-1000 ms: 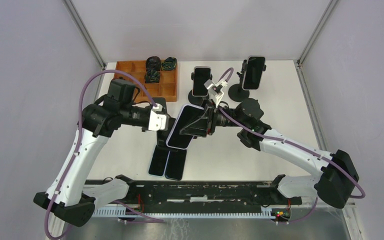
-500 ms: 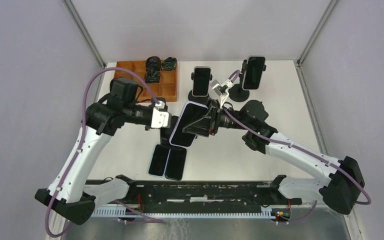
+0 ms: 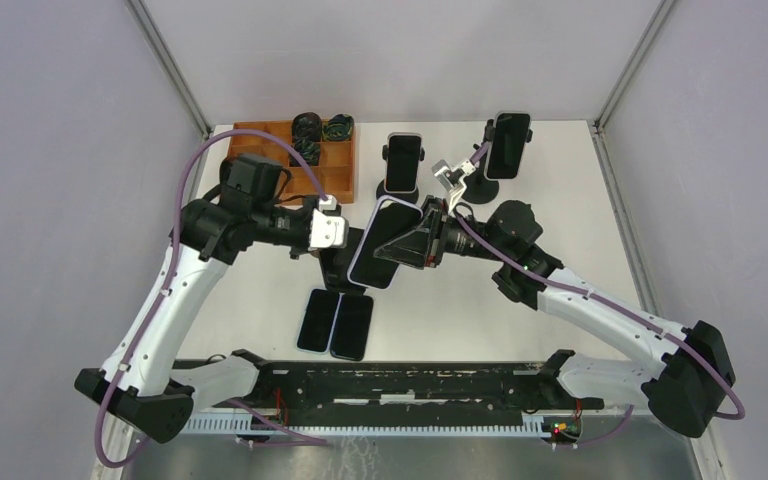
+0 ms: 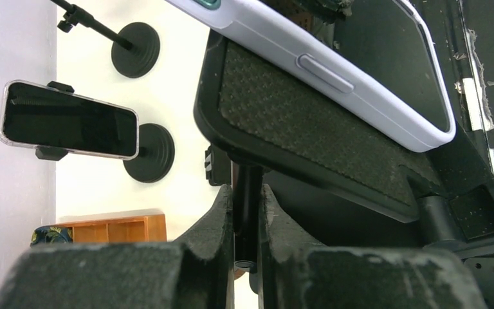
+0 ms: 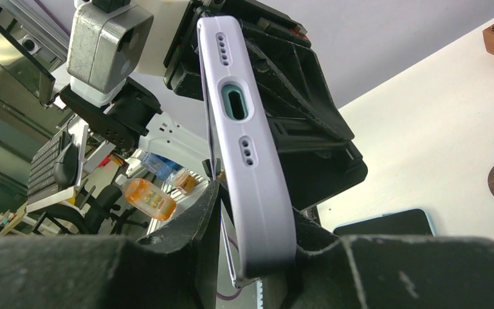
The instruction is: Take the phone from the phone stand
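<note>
Okay, quick pass: over the last second the pair of arms has drifted a bit right and toward the far side, carrying the phone [image 3: 385, 256] with them, so the two spare phones [image 3: 336, 325] lying flat on the table [image 3: 570, 215] at the near side now show more fully. Right gripper [image 5: 257, 222] is clenched on the phone's lilac case, gripping it by its front and back faces, charging port facing the wrist camera. Left gripper [image 4: 247, 201] is clamped on the thin stem of the phone stand [image 4: 309, 129], holding it off the table. In the left wrist view the phone sits tilted across the top of the stand's padded cradle, upper end looking peeled away; I can't tell if the lower end has cleared the cradle lip. My read: extraction is under way but not finished, phone is mid-air at table centre, between the two wrists. Next I'd want the right arm to pull away while the left holds the stem firm; risk is the case snagging on the lip. Far side: two other stands with phones [image 3: 403, 163] [image 3: 508, 146] untouched, wooden tray [image 3: 332, 180] at far left.
</note>
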Robot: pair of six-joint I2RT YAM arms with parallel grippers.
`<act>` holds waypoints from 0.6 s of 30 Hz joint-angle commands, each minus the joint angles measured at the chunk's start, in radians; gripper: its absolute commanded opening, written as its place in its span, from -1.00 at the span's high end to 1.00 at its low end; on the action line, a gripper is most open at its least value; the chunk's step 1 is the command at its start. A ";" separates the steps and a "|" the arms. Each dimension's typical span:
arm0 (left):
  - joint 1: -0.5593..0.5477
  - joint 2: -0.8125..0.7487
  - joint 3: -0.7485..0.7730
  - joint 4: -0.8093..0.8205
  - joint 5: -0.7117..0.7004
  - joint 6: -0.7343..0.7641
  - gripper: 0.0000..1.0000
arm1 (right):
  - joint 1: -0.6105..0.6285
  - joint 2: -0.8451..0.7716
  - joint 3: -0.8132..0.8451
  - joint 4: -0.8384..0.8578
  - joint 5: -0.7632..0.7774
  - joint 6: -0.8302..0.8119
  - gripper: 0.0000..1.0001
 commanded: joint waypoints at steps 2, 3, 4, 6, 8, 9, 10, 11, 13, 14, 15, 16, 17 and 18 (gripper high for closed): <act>0.006 -0.010 0.015 -0.061 -0.020 -0.043 0.96 | -0.030 -0.034 0.005 0.099 0.034 0.015 0.80; 0.005 -0.010 0.014 -0.061 -0.023 -0.041 0.96 | -0.033 -0.036 0.007 0.099 0.027 0.021 0.81; 0.005 -0.010 0.015 -0.062 -0.029 -0.040 0.96 | -0.039 -0.039 0.007 0.098 0.021 0.024 0.80; 0.006 -0.006 0.011 -0.064 -0.038 -0.032 0.96 | -0.055 -0.052 0.012 0.079 0.005 0.022 0.68; 0.005 -0.002 0.007 -0.064 -0.030 -0.023 0.96 | -0.072 -0.069 0.017 0.046 -0.009 0.019 0.52; 0.006 0.002 0.013 -0.065 -0.021 -0.022 0.96 | -0.076 -0.078 0.021 0.036 -0.019 0.018 0.48; 0.006 0.009 0.023 -0.065 -0.011 -0.024 0.96 | -0.081 -0.083 0.022 0.027 -0.030 0.017 0.48; 0.005 0.017 0.037 -0.065 -0.004 -0.029 0.96 | -0.083 -0.092 0.022 0.017 -0.032 0.015 0.50; 0.006 0.037 0.067 -0.062 0.004 -0.047 0.96 | -0.088 -0.105 0.017 -0.004 -0.024 0.011 0.64; 0.006 0.046 0.079 -0.061 0.006 -0.056 0.96 | -0.090 -0.109 0.013 -0.007 -0.022 0.015 0.70; 0.005 0.052 0.085 -0.061 0.007 -0.063 0.96 | -0.093 -0.112 0.009 -0.007 -0.025 0.019 0.75; 0.005 0.053 0.088 -0.061 0.008 -0.067 0.96 | -0.093 -0.112 0.006 -0.007 -0.029 0.021 0.78; 0.005 0.053 0.087 -0.061 0.008 -0.067 0.96 | -0.095 -0.114 0.003 -0.007 -0.032 0.025 0.78; 0.005 0.053 0.085 -0.061 0.008 -0.068 0.96 | -0.098 -0.117 0.000 -0.002 -0.037 0.029 0.78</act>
